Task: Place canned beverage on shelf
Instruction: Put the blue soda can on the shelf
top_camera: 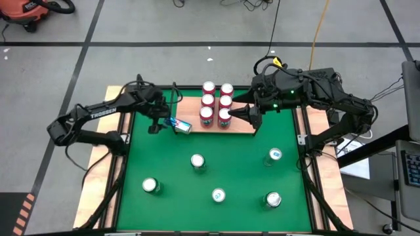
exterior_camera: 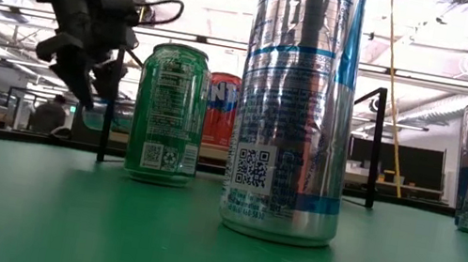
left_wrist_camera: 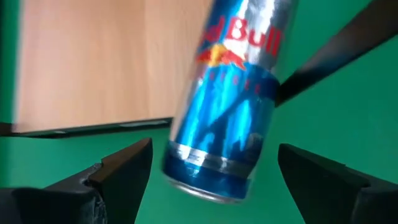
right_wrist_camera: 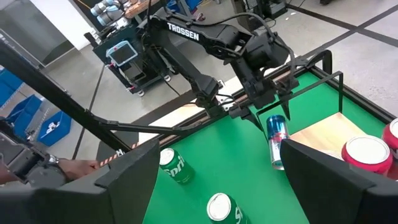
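A blue and silver can [top_camera: 182,125] lies tilted at the left edge of the shelf [top_camera: 188,105], partly over the light-wood board [left_wrist_camera: 93,62] and partly over the green mat. My left gripper [top_camera: 161,123] stands open over it. Its fingers [left_wrist_camera: 127,171] flank the can [left_wrist_camera: 227,106] with a gap on each side. Whether the can rests on the board, I cannot tell. Several red cans [top_camera: 216,105] stand upright on the shelf. My right gripper [top_camera: 237,113] hangs open above the shelf's right part, holding nothing.
Several cans stand on the green mat [top_camera: 164,157], among them ones at the middle [top_camera: 197,161], near left [top_camera: 151,186] and near right [top_camera: 273,199]. In the low view a tall silver-blue can [exterior_camera: 296,103] and a green can [exterior_camera: 168,112] stand close. Black rails [right_wrist_camera: 323,68] frame the shelf.
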Motion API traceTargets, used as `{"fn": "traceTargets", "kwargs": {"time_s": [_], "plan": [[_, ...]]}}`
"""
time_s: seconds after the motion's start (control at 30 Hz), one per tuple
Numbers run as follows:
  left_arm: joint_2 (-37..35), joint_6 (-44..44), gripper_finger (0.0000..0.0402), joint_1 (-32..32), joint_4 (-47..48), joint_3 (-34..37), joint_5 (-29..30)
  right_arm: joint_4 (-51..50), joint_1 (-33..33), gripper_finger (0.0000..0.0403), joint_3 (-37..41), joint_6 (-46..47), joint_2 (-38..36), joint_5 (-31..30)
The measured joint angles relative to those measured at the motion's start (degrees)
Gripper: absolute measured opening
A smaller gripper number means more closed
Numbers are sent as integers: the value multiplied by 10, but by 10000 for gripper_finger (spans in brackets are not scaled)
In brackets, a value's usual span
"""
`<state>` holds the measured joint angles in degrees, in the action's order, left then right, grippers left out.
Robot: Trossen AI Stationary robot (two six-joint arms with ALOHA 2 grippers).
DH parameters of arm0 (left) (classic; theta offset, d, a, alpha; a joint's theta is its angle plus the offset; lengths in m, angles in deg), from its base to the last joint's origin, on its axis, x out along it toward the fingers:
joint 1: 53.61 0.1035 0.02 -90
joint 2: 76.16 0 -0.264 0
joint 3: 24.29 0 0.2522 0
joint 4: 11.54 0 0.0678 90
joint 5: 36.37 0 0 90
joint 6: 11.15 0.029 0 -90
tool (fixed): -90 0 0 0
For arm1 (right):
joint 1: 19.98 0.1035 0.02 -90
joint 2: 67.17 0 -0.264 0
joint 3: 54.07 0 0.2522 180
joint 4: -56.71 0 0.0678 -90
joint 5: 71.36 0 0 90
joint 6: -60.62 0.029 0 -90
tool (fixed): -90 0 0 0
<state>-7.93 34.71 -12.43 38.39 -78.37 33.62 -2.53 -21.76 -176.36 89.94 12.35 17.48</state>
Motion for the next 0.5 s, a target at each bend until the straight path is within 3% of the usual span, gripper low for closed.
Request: {"fn": "traceTargets", "kwargs": {"time_s": [0.37,0.5], "plan": [[28,-5,346,-15,-31,-1,-9,0,0,322,0,2,0,0],[28,-5,322,-15,-29,-1,-9,0,0,322,0,2,0,0]]}}
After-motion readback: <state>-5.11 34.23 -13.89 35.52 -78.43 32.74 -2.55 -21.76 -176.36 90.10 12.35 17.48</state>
